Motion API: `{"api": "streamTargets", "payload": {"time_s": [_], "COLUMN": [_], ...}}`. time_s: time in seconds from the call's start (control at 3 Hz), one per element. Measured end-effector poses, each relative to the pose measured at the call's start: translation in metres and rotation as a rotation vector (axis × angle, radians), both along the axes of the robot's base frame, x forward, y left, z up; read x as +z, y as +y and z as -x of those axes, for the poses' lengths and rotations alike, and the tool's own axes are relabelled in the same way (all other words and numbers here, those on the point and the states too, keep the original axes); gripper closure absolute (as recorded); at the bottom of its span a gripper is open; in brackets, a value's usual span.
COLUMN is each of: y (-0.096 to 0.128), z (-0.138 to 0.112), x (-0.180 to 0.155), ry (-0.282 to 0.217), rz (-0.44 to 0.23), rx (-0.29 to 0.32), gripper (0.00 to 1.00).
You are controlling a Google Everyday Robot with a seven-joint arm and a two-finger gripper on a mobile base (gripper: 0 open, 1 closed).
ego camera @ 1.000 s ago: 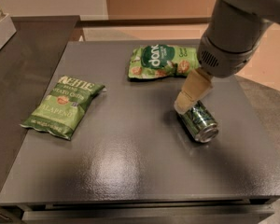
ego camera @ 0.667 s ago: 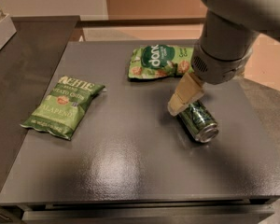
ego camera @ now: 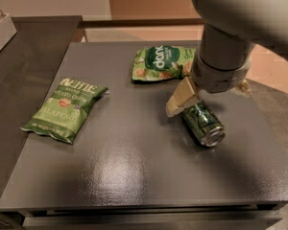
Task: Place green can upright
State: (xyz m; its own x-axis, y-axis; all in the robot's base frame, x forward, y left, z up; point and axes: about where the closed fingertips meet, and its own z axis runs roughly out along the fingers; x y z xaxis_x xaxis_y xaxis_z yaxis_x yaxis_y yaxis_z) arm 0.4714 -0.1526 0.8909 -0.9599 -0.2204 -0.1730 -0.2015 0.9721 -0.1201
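Observation:
The green can lies on its side on the dark table, right of centre, with its silver end facing the front right. My gripper hangs from the large pale arm just above the can's far end. One beige finger slants down beside the can's left side, and the tip of the other finger shows to the right. The jaws stand open on either side of the can's far end, and the can rests on the table.
A green chip bag lies behind the can, close to the arm. Another green chip bag lies at the table's left. A lower dark counter adjoins on the left, with a pale box at its far corner.
The arm and gripper have shifted left and a little lower over the can's far end. The can and both bags have not moved.

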Motion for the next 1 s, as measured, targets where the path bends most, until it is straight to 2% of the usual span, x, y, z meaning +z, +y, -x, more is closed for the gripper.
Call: {"api": "streamTargets", "payload": {"time_s": [0.33, 0.67, 1.0], "y": [0.000, 0.001, 0.002], "z": [0.001, 0.001, 0.000], "x": [-0.015, -0.029, -0.039], "ry": [0.038, 0.072, 0.094], "rz": [-0.011, -0.024, -0.036], "rx": [-0.055, -0.071, -0.073], "gripper": [0.00, 0.00, 0.18]}}
